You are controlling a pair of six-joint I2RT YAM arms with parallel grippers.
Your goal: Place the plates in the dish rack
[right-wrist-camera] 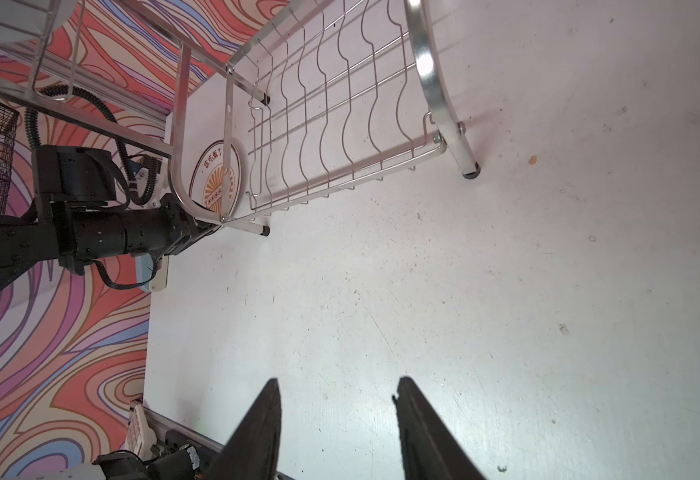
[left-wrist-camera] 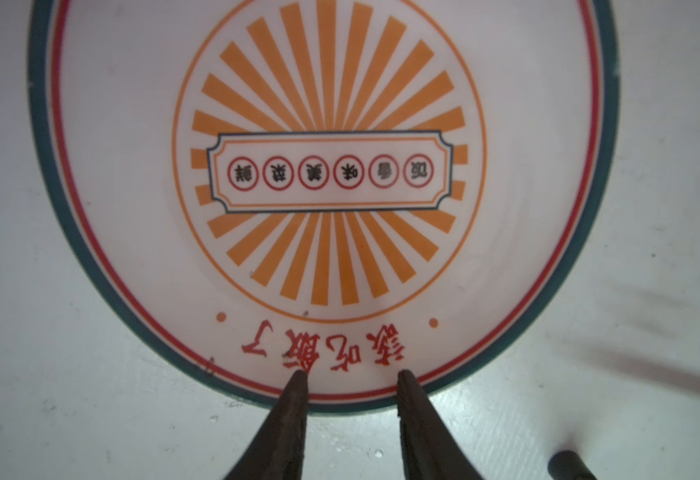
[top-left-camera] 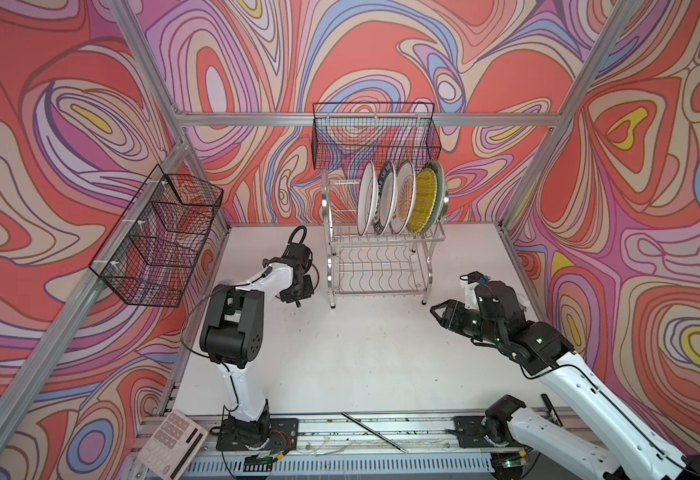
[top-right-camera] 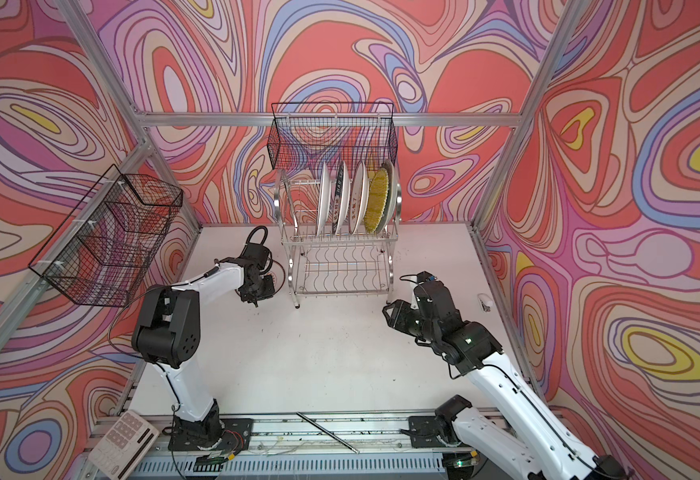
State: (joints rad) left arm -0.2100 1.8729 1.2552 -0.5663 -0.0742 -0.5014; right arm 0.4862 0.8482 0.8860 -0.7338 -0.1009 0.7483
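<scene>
An orange-sunburst plate [left-wrist-camera: 327, 166] lies flat on the white table, just left of the dish rack [top-left-camera: 331, 257]; the right wrist view shows this plate [right-wrist-camera: 211, 166] through the rack's frame. My left gripper [left-wrist-camera: 350, 376] points down at it, open, its fingertips [left-wrist-camera: 298, 386] over the plate's near rim with nothing between them. In the rack's upper tier several plates stand on edge in both top views, among them a white one [top-left-camera: 367, 199], a yellow woven-look one [top-left-camera: 423, 201] and a pale aqua one [top-left-camera: 439, 187]. My right gripper [right-wrist-camera: 335, 386] hangs open and empty over bare table, right of the rack.
A black mesh basket [top-left-camera: 161, 237] hangs on the left wall and another [top-left-camera: 375, 135] above the rack. The rack's wavy-wire lower shelf [top-right-camera: 340, 266] holds nothing. A keypad [top-left-camera: 171, 440] and a thin metal rod [top-left-camera: 375, 432] lie on the front rail.
</scene>
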